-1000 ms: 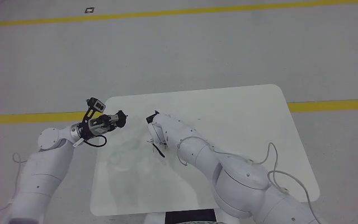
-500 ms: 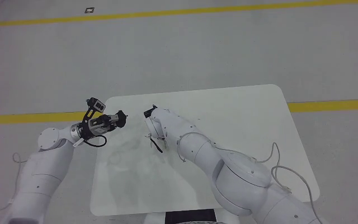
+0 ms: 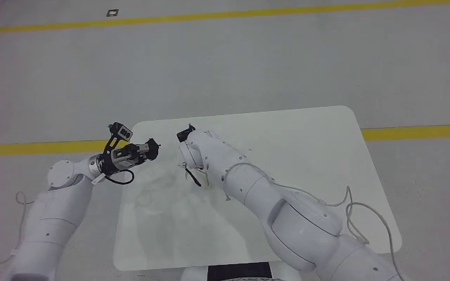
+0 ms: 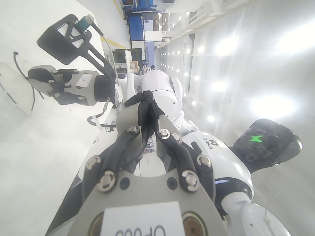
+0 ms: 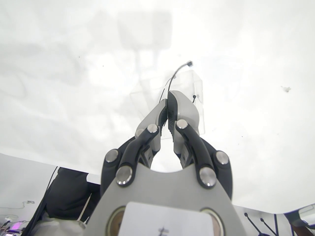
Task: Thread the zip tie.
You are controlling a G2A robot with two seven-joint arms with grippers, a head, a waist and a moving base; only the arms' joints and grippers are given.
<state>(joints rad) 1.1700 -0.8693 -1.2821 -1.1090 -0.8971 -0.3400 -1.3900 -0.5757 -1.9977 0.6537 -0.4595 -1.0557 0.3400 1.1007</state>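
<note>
Near the left side of the table [image 3: 316,140], over a clear plastic piece [image 5: 196,87], we find the right gripper [image 5: 167,99] pinched tight on the zip tie [image 5: 176,72], its pads pressed together with the thin black strap between them; the strap curves out past the fingertips and ends in the small square head, which hangs free above the tabletop, while the rest of the strap trails out under the gripper; we cannot tell whether that trailing part touches the table. The left gripper [image 4: 146,106] hovers at the table's left edge, apart from the right one and pointing toward it; its jaws are drawn together, with a dark wad at the tips, and we cannot say whether that is padding or something held. We judge the pick-up done and the threading itself not yet begun; the tie is in one gripper only, and head and tail are well apart. The next move, as we see it, calls for the left gripper to take one end, likely the head; the tail must then be bent round and lined up squarely with the head's small slot, where a slight tilt would make it miss.
</note>
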